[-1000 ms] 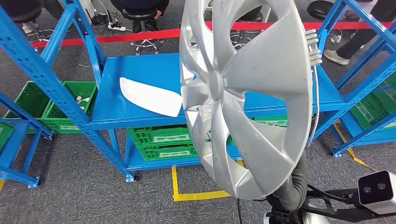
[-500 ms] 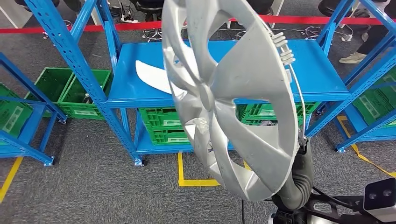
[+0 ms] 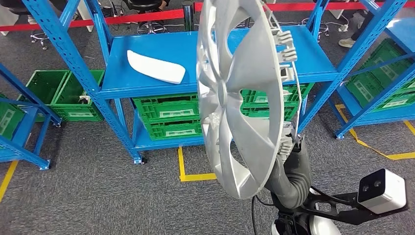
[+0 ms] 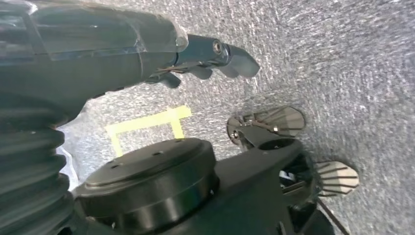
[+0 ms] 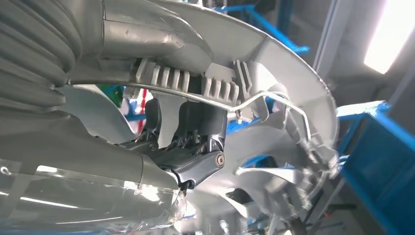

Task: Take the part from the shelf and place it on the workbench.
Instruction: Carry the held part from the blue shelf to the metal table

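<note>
Silver wheel cover is riding clasped in the right hand; left hand dangling slack, holding nothing; keeping it upright should spare the clips.

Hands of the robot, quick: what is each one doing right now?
Left hand: holds nothing, fingers apart, hanging over the floor.
Right hand: grips the silver wheel cover by its rim.

Silver wheel cover, held upright and edge-on before you.
You see its spoked face turned toward nine o'clock, its clip-lined back rim and wire ring toward three o'clock, its lower rim gripped at five o'clock.
</note>
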Robot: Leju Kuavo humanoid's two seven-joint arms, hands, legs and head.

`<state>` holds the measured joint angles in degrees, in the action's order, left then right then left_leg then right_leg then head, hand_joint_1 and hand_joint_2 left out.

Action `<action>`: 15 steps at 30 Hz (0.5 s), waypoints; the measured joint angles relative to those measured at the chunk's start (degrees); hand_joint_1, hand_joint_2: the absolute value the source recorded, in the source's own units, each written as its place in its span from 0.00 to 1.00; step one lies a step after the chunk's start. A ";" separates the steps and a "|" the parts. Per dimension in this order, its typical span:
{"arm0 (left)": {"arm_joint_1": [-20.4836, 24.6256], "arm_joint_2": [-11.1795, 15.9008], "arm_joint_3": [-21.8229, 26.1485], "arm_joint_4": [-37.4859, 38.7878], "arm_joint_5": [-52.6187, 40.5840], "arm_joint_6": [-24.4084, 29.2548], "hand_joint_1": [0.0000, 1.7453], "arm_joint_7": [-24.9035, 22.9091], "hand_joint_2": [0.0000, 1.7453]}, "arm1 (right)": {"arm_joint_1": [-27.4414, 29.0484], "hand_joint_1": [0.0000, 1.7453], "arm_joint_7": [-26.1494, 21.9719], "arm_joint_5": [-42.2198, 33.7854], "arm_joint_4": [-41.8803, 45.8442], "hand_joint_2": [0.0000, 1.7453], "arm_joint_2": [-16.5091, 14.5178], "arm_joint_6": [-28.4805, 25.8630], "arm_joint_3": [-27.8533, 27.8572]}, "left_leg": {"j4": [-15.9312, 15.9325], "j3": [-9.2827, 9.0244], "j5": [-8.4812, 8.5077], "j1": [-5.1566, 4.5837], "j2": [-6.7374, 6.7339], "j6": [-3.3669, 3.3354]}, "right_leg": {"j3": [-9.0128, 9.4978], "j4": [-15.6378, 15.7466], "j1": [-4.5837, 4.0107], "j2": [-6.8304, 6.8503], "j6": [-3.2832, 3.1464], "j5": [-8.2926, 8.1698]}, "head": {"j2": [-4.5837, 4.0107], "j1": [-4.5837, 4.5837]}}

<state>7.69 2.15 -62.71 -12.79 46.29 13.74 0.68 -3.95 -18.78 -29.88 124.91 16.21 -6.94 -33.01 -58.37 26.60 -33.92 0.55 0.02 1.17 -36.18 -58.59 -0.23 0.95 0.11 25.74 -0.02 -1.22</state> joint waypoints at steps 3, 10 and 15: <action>-0.13 -0.42 0.00 0.01 0.02 0.01 0.00 0.03 1.00 | 0.19 1.00 0.07 0.05 0.18 1.00 0.02 -0.03 -0.24 | 1.01 1.11 0.81 0.10 0.04 -1.36 | -1.02 -0.60 0.17 -0.17 1.04 0.22 | 0.00 -0.06; -0.21 -1.04 0.00 0.01 -0.44 -0.91 0.00 -0.57 1.00 | 0.36 1.00 1.02 0.82 0.28 1.00 0.05 -1.25 -0.92 | 1.03 6.70 5.74 0.30 -0.03 -2.25 | -0.08 -14.24 0.81 -0.55 2.48 9.10 | 0.00 1.35; -0.16 -2.06 -0.04 0.01 -1.92 -2.20 0.00 -2.34 1.00 | 0.57 1.00 3.85 3.12 2.04 1.00 0.98 -4.67 -1.46 | 0.82 9.40 8.38 -0.02 -0.10 -1.01 | 12.49 3.72 0.52 -0.82 1.11 6.99 | 0.00 1.46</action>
<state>7.53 0.09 -62.75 -12.79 44.37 11.54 -1.66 -3.38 -14.93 -26.76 126.95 17.20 -11.61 -34.47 -57.55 36.00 -25.54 0.53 -0.08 0.16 -23.69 -54.87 0.28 0.13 1.22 32.74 -0.02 0.24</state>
